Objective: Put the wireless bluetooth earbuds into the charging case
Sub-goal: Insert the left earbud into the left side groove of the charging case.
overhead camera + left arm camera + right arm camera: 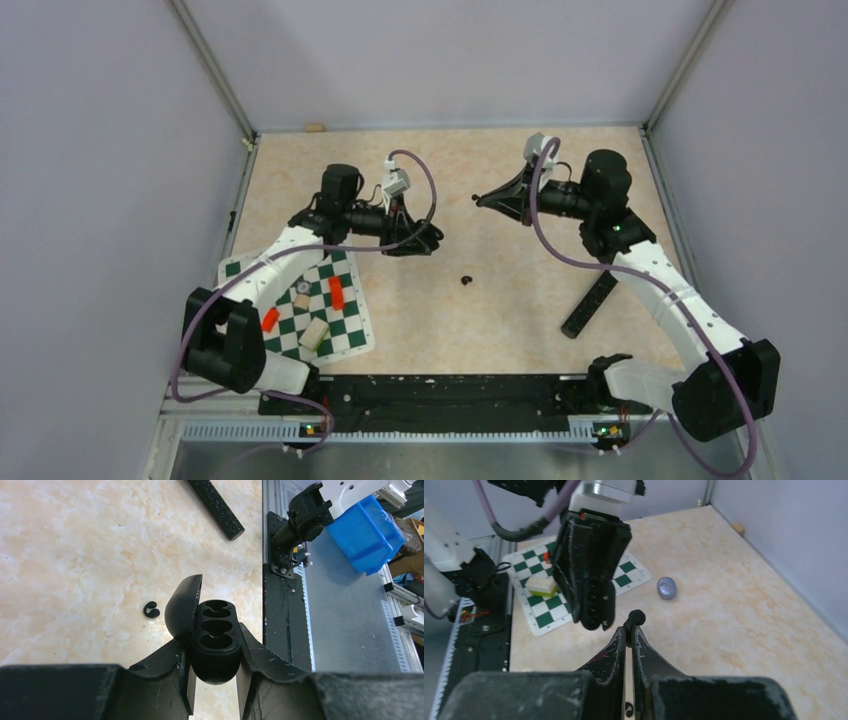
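- left pincer (215,647) is clamped on the charging case (216,630), held by its rounded bottom end
- in the left wrist view the case's long axis runs 6 to 12, wells facing the camera, with the lid (184,605) flipped open toward 10 o'clock
- the case is glossy black with two empty-looking sockets
- right pincer (630,630) is pinched tight on one tiny black earbud (636,616), well away from the case
- other earbud (151,610) is loose on the counter (75,555), at 9 o'clock from the case
- the counter is beige marbled stuff, with a black cylinder (215,507) at 12, a checkered mat (340,320) at 8 o'clock in the top view, and pale lilac walls
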`<action>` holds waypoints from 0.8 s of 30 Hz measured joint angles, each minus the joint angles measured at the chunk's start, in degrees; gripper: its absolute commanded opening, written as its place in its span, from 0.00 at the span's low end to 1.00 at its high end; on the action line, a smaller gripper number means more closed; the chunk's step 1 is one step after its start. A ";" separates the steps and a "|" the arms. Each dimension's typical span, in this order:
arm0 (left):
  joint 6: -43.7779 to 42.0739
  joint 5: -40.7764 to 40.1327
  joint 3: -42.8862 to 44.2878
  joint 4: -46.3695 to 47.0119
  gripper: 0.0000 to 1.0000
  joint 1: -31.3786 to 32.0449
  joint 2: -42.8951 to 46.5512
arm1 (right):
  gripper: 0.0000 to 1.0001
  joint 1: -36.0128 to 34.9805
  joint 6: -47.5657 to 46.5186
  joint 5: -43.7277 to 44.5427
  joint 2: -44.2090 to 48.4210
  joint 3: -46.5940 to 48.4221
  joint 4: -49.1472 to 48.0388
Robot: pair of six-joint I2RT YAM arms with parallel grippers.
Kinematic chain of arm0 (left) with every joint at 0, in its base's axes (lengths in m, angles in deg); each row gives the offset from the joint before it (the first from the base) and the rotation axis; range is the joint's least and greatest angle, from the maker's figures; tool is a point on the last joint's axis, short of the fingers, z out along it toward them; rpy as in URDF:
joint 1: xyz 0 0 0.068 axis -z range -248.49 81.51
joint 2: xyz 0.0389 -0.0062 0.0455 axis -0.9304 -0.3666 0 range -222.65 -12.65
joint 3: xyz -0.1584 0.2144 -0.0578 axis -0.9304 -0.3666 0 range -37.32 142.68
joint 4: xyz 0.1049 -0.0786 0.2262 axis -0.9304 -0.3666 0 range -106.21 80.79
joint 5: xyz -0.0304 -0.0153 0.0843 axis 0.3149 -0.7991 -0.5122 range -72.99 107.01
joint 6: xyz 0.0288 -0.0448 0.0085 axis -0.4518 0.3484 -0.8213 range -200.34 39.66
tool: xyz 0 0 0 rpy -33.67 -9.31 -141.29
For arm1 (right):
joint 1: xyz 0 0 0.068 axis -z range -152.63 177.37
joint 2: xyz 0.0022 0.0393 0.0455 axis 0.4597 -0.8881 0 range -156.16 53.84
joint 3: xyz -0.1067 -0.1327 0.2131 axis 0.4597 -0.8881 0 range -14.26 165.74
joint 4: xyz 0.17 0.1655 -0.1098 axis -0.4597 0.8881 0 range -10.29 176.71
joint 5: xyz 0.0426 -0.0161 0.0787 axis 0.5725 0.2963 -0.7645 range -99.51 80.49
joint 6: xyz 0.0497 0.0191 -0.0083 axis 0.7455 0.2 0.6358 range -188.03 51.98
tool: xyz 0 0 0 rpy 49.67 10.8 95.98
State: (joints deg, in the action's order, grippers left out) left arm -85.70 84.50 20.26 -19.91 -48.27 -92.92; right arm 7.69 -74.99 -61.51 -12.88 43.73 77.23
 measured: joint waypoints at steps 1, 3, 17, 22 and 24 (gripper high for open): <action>0.39 -0.26 0.00 0.07 0.00 0.20 -0.55 | 0.00 0.07 2.10 -1.38 0.28 -0.70 -1.95; 0.79 -0.48 -0.02 0.04 0.00 0.61 -0.92 | 0.00 0.09 6.43 -4.07 0.35 -2.40 -6.12; -3.52 2.40 -0.17 -1.09 0.00 3.37 -0.92 | 0.00 -3.85 23.67 -14.12 -1.64 -13.53 -27.80; -6.64 4.76 -0.17 -3.50 0.00 4.24 -0.92 | 0.00 -6.88 22.40 -12.76 -1.66 -14.93 -29.14; -7.76 5.27 -0.17 -4.44 0.00 4.61 -0.92 | 0.00 -7.41 21.97 -12.07 -1.68 -14.99 -29.29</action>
State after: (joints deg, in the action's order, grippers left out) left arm -93.46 89.76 20.08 -24.35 -43.65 -93.84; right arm 0.28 -53.02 -73.58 -14.56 28.74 47.94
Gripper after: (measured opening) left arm 0.345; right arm 0.016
